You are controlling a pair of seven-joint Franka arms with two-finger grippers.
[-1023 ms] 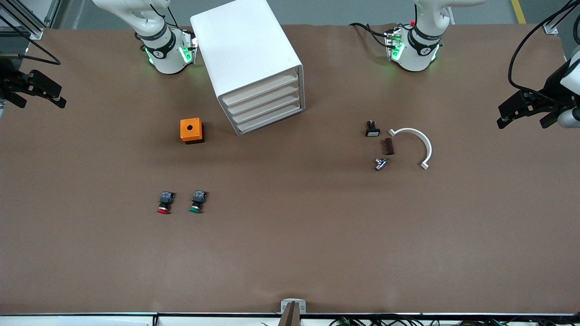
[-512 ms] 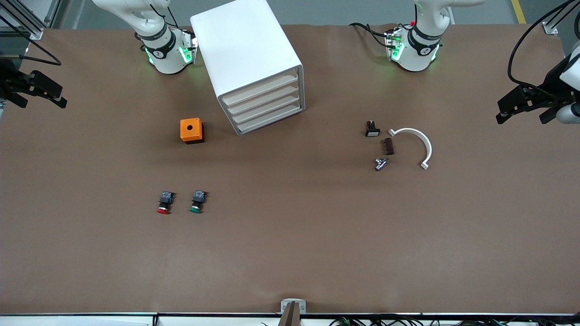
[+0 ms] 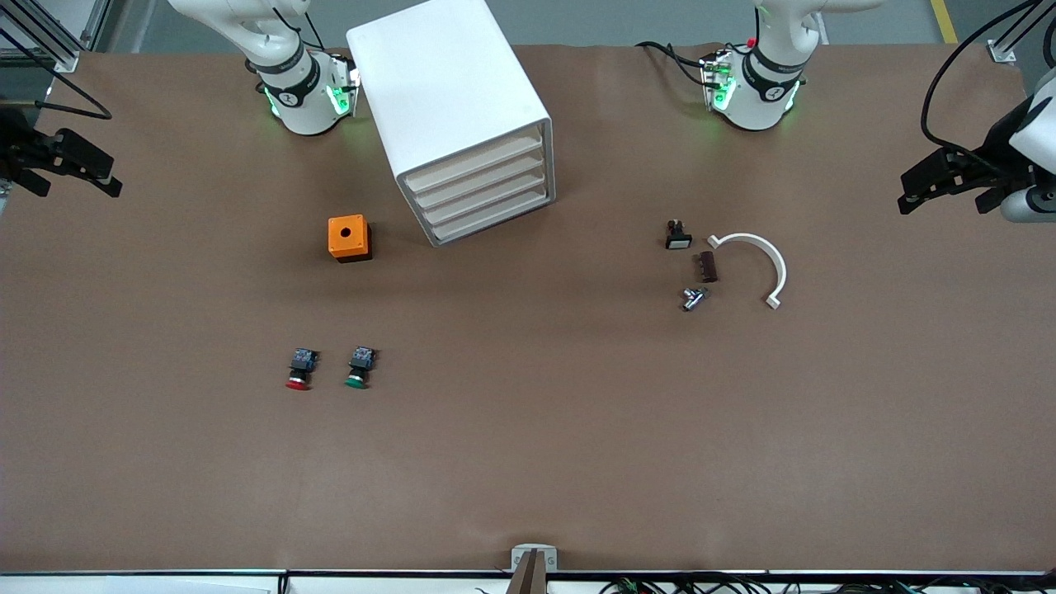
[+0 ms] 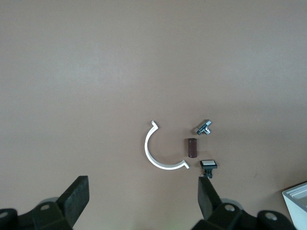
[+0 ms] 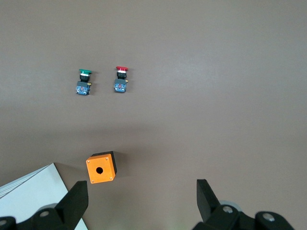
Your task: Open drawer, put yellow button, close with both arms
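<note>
Buttons nearest the front camera: red button (image 3: 299,369) beside green button (image 3: 359,368), toward the right arm's end. Farther off lay a metal fitting (image 3: 693,299), brown block (image 3: 707,266), white arc (image 3: 755,264), black switch (image 3: 677,235) and orange box (image 3: 349,238). Farthest stood the cabinet (image 3: 450,111), its top drawer (image 3: 474,161) shut. No yellow button showed. Left gripper (image 4: 143,195) and right gripper (image 5: 143,196) hung over the table's ends, fingers apart, holding nothing.

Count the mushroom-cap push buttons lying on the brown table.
2: the red-capped push button and the green-capped push button lie side by side, nearer the front camera than the orange box. No yellow one shows.
</note>
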